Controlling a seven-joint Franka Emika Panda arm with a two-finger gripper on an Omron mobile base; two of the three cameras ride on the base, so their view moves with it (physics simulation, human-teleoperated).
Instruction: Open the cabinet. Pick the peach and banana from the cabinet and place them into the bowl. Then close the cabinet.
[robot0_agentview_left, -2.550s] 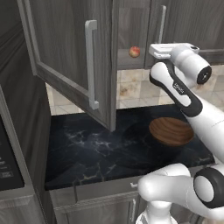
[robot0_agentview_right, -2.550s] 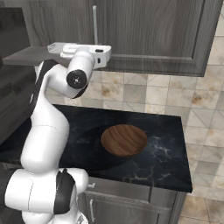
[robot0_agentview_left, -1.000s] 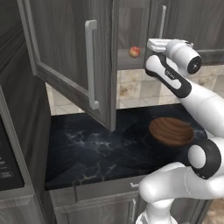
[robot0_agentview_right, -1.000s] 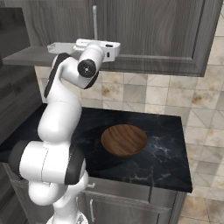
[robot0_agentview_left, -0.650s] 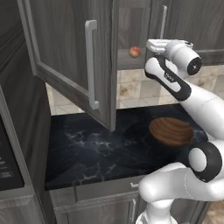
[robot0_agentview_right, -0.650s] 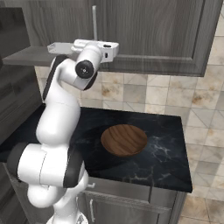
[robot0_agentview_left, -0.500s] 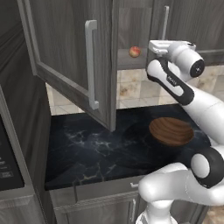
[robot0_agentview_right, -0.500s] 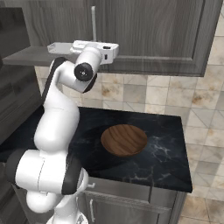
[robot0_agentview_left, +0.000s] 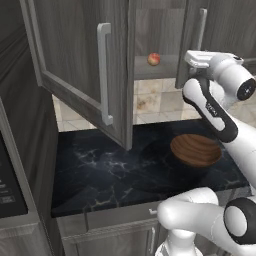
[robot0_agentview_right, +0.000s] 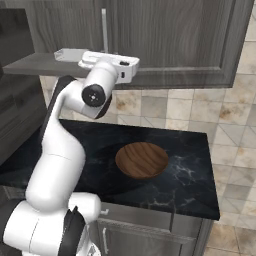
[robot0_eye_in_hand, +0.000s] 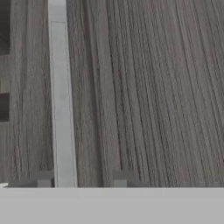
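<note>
Black marble counter; beige tile backsplash; low grey cabinet fronts below.

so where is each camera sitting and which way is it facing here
Left base view: behind the arm to its left, facing the open cabinet, the peach and the bowl; arm at right.
Right base view: behind the arm to its right, facing the bowl; arm at left.
Hand view: on the hand, close on a door's silver bar handle; end effector tips at bottom.
Both base views share bowl and cabinet.
</note>
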